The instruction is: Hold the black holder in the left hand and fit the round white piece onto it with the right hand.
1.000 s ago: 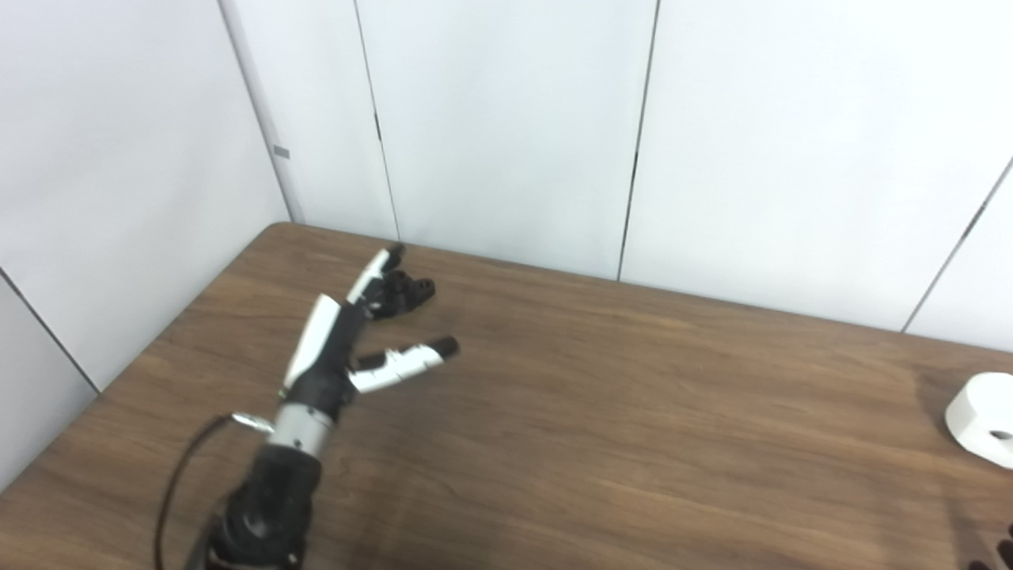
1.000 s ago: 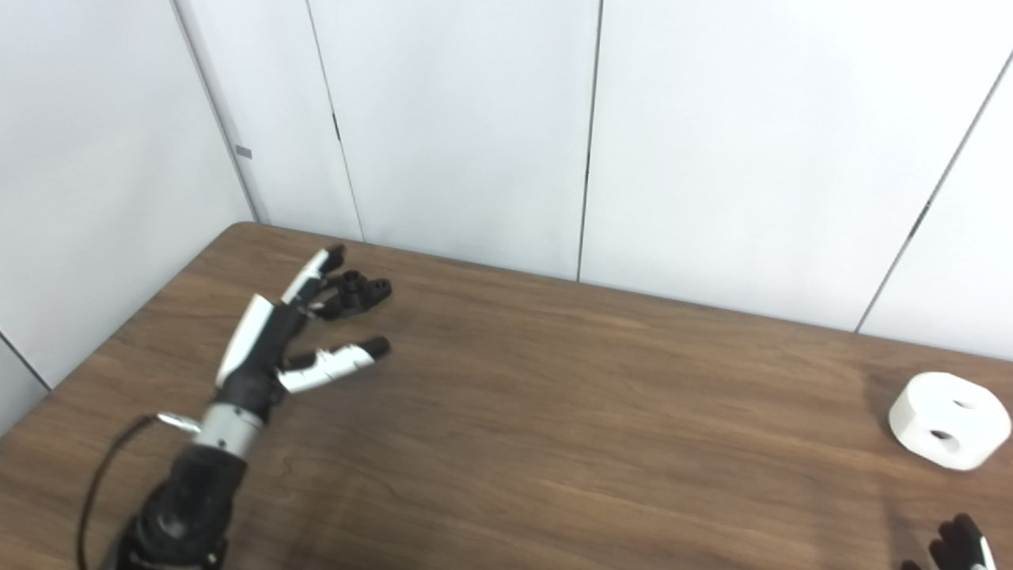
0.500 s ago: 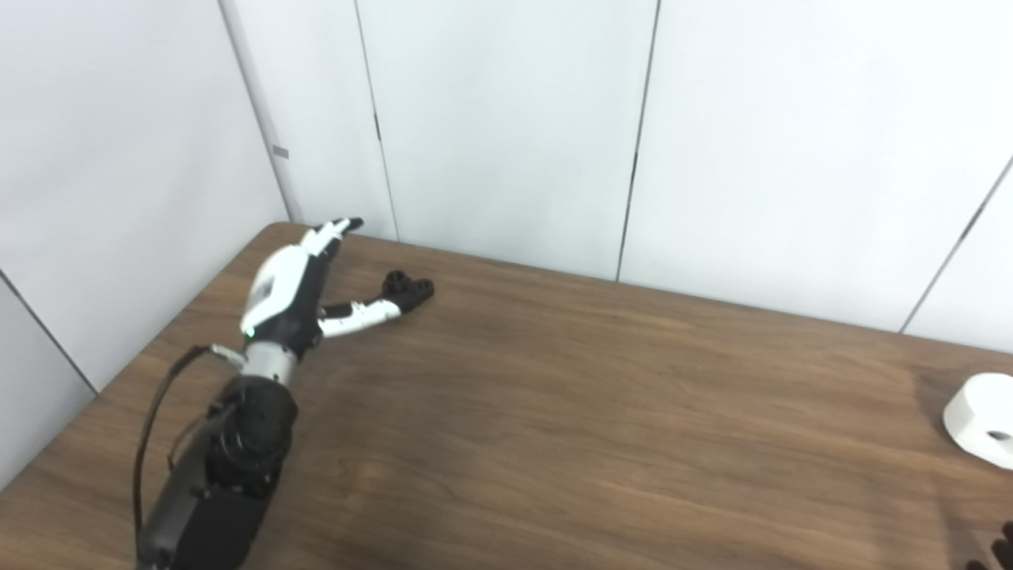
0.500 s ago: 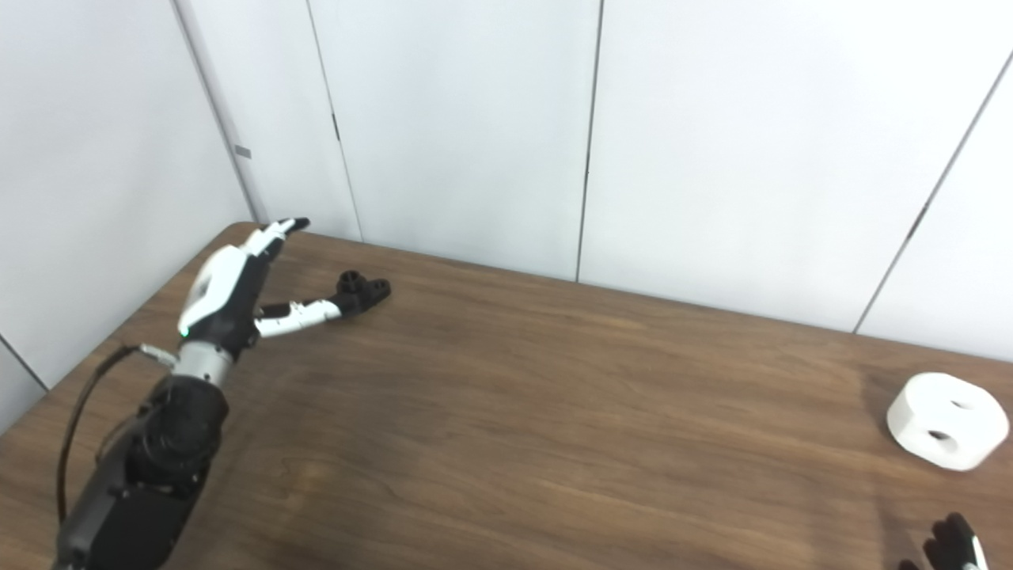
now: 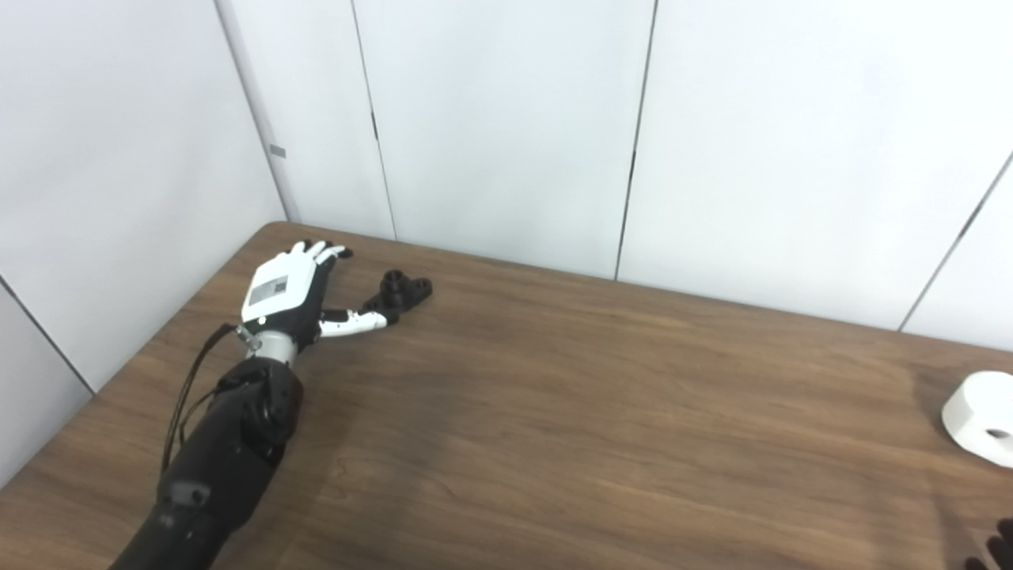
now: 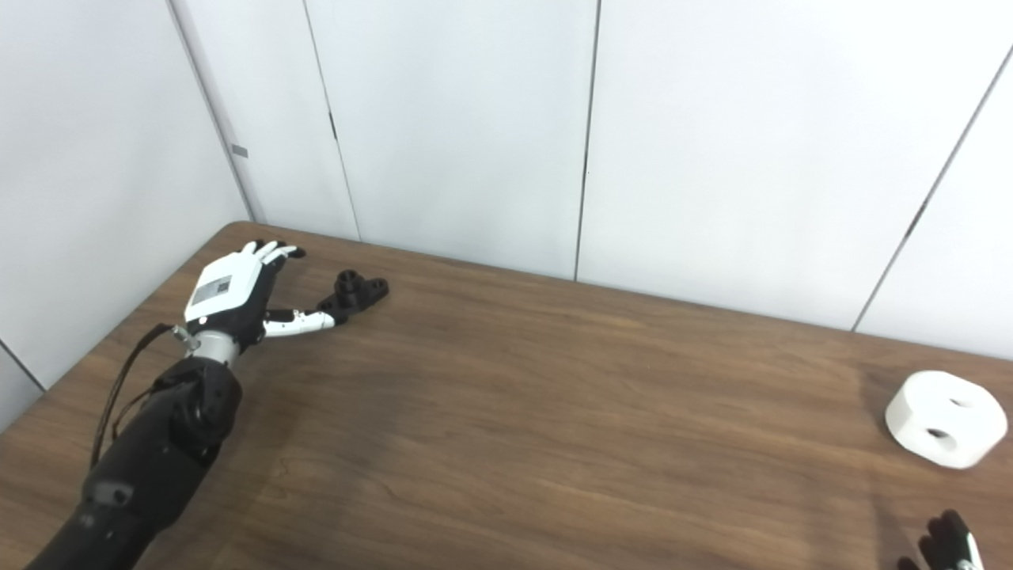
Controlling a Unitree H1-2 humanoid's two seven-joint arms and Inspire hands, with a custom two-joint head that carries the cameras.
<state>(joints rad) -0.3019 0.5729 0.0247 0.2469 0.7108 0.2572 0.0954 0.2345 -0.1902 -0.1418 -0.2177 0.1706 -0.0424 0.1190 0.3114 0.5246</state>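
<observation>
A dark brown table (image 5: 554,412) with a long wood grain and a rounded far-left corner fills the lower part of both views, backed by smooth pale wall panels (image 5: 506,127) split by thin dark seams. The left hand (image 5: 289,289) lies low over the far-left part of the table, back upward, its white glossy shell carrying a small grey label; its fingers (image 5: 316,252) are spread and reach toward the far corner, while the thumb (image 5: 356,321), white with a black tip, stretches right and ends at the near edge of the black holder (image 5: 400,291), touching it or just short, which cannot be told. The hand grips nothing. The black holder is a small matte lump with round raised sockets, resting on the table just right of the hand. The arm behind the hand is a black, rounded casing with a thin black cable looping beside the silver wrist. Far to the right, the round white piece (image 6: 946,418) sits on the table, a thick smooth disc with two dark holes; the right eye view shows it whole, the left eye view cuts it at the edge. Of the right hand (image 6: 946,542) only dark fingertips show at the near-right corner, so whether it is spread or closed cannot be told
</observation>
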